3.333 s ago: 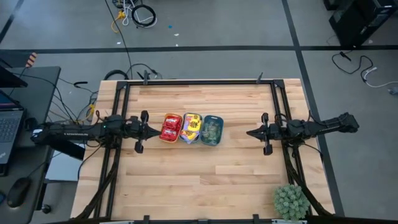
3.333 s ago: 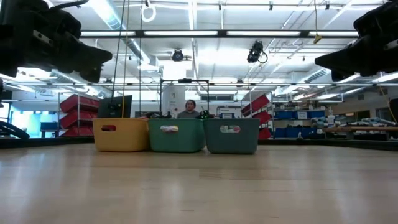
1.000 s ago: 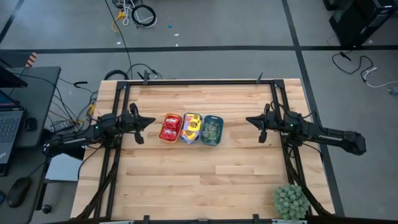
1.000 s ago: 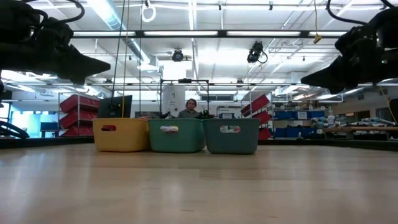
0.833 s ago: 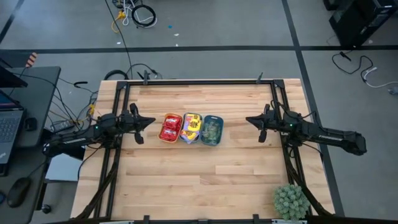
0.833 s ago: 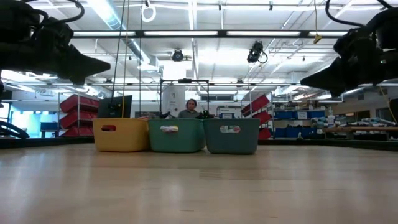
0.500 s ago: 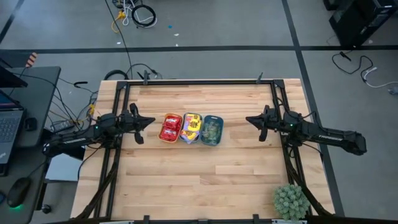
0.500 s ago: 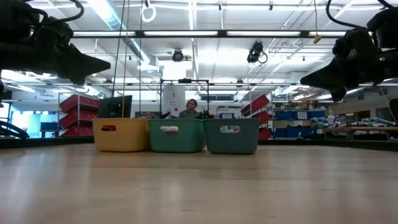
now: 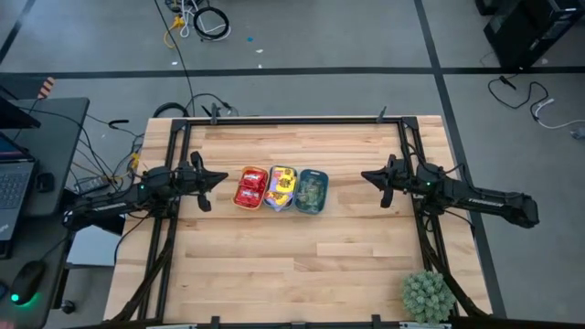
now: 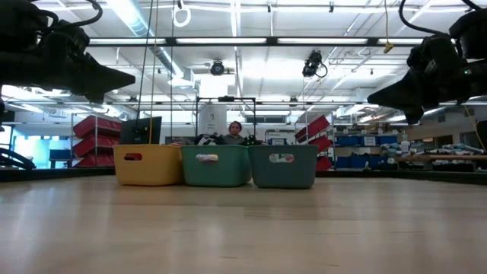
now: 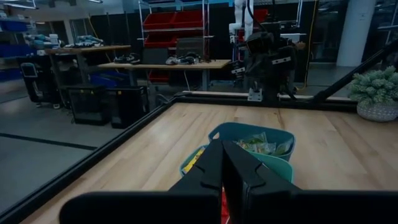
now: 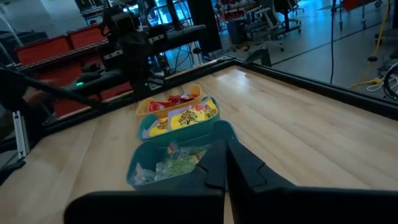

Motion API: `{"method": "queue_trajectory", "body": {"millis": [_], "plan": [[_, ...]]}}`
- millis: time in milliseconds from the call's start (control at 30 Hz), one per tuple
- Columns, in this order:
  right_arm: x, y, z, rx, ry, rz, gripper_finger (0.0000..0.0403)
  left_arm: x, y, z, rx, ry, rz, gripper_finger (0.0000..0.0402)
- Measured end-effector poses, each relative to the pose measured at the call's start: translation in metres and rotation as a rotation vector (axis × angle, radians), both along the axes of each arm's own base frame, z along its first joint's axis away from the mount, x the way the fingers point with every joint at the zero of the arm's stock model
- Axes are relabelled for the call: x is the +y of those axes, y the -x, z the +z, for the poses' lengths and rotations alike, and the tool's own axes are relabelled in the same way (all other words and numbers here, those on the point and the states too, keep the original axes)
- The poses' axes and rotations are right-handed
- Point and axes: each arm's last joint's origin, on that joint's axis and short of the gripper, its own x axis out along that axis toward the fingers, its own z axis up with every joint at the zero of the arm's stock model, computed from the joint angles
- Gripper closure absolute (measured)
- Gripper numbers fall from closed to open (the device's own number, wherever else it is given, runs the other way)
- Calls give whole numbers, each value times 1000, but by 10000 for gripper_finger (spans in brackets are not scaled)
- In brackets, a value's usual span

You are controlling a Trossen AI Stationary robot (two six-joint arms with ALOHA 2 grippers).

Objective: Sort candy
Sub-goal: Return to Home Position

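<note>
Three small trays stand side by side on the table's middle. The yellow-orange tray (image 9: 240, 174) holds red candy (image 9: 249, 187), the middle teal tray (image 10: 215, 169) holds yellow candy (image 9: 281, 185), and the right teal tray (image 10: 283, 169) holds green candy (image 9: 312, 189). My left gripper (image 9: 224, 177) hovers shut, level, to the left of the trays, pointing at them. My right gripper (image 9: 366, 175) hovers shut to their right, also pointing at them. Neither touches anything. In the right wrist view, the green candy (image 12: 171, 158) lies nearest my right gripper (image 12: 227, 142).
A spiky green plant (image 9: 428, 295) stands at the table's near right corner. Black frame rails (image 9: 292, 121) run along the far, left and right edges. Bare wood lies in front of the trays. A person (image 10: 235, 133) sits in the room behind the table.
My right gripper has rolled a little about its own pointing line while shifting sideways and staying shut. The trays and candy have not moved.
</note>
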Motion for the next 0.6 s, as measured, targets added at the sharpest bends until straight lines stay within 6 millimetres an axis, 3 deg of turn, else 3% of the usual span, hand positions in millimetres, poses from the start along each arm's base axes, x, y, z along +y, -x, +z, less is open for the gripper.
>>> {"method": "queue_trajectory", "body": {"millis": [600], "plan": [[0,0,0,0,0,0,400,0,0,0,0,0,-1,396]]}}
